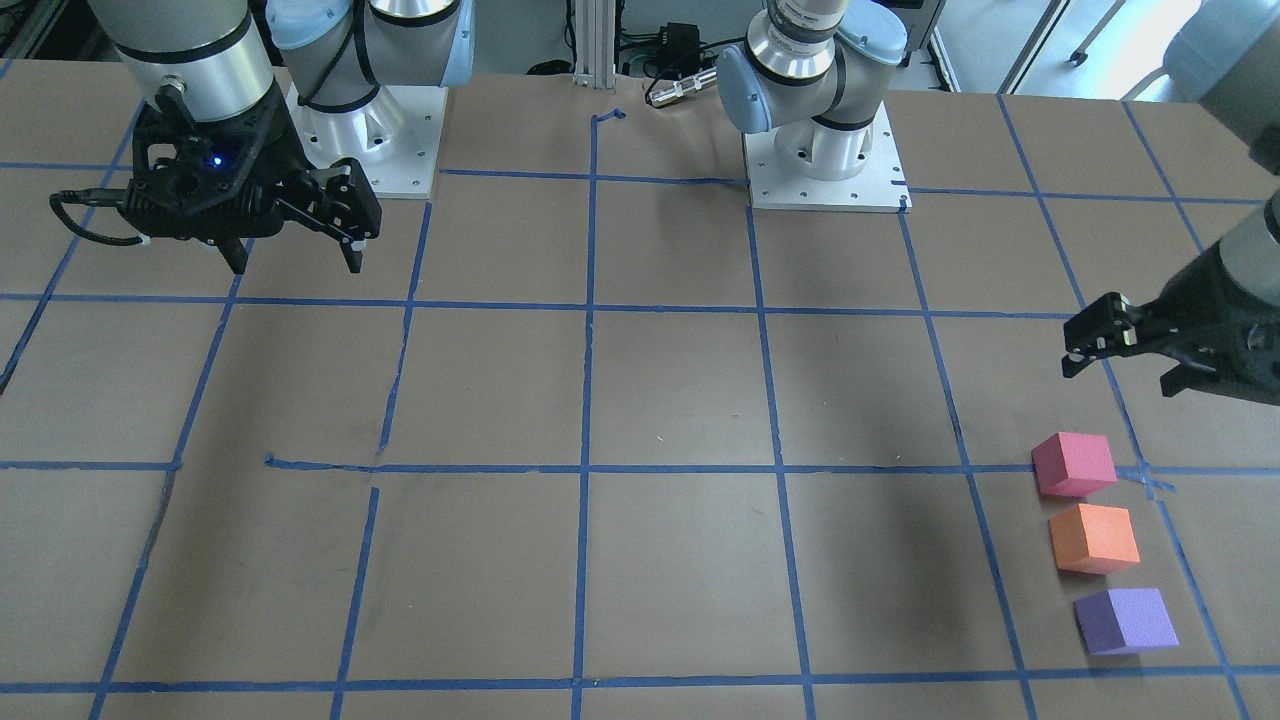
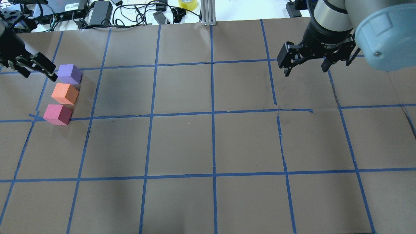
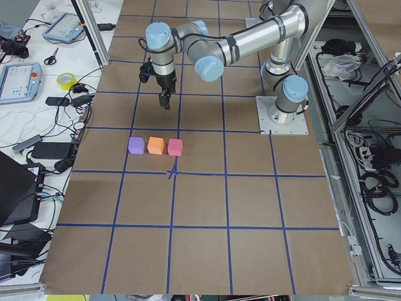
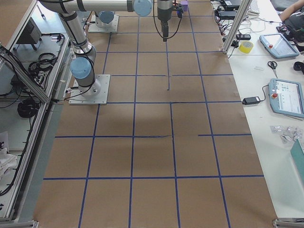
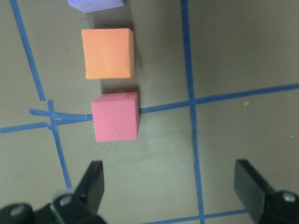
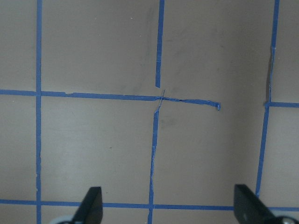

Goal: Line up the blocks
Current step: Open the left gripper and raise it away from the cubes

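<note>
Three foam blocks sit in a straight, close row on the table at my left: purple point(image 2: 69, 74), orange point(image 2: 65, 93) and pinkish-red point(image 2: 58, 114). In the front view the same row reads pinkish-red point(image 1: 1074, 464), orange point(image 1: 1094, 538), purple point(image 1: 1127, 620). My left gripper point(image 2: 39, 76) hovers open and empty just beside and above the row. Its wrist view shows the pinkish-red block point(image 5: 116, 116), the orange one point(image 5: 108, 53) and an edge of the purple one point(image 5: 96, 3) beyond the open fingers. My right gripper point(image 2: 305, 72) hangs open and empty over bare table far to the right.
The brown table point(image 2: 211, 143) carries a blue tape grid. Cables, power bricks and a yellow tape roll point(image 2: 188, 4) lie past its far edge. Both arm bases point(image 1: 825, 165) stand at the robot's side of the table.
</note>
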`<state>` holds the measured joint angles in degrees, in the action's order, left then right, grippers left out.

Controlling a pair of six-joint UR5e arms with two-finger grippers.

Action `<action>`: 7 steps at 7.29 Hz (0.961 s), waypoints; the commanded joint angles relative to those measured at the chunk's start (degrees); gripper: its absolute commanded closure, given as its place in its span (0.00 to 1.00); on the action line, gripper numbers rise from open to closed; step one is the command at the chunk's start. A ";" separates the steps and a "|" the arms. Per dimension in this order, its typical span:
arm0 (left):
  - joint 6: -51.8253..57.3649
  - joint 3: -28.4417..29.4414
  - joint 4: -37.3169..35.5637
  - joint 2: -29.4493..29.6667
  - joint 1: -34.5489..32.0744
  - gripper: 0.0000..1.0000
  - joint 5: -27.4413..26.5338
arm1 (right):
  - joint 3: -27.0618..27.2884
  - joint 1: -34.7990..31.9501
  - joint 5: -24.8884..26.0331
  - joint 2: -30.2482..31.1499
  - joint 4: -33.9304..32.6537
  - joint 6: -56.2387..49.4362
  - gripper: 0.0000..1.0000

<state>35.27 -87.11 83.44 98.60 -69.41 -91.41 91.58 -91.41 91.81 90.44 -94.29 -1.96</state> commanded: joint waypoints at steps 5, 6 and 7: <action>-13.90 -2.19 2.96 -9.31 -17.87 0.00 3.43 | 0.00 0.00 0.04 0.00 -0.10 -0.06 0.00; -16.52 -1.67 4.70 -10.26 -17.87 0.00 0.48 | 0.00 0.00 0.04 0.00 -0.10 -0.06 0.00; -17.76 -1.40 6.19 -11.32 -17.78 0.00 -2.16 | 0.00 0.00 0.04 0.00 -0.19 -0.06 0.00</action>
<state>19.67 -88.83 87.99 88.43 -87.22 -90.65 91.58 -91.41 91.84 90.44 -94.41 -2.02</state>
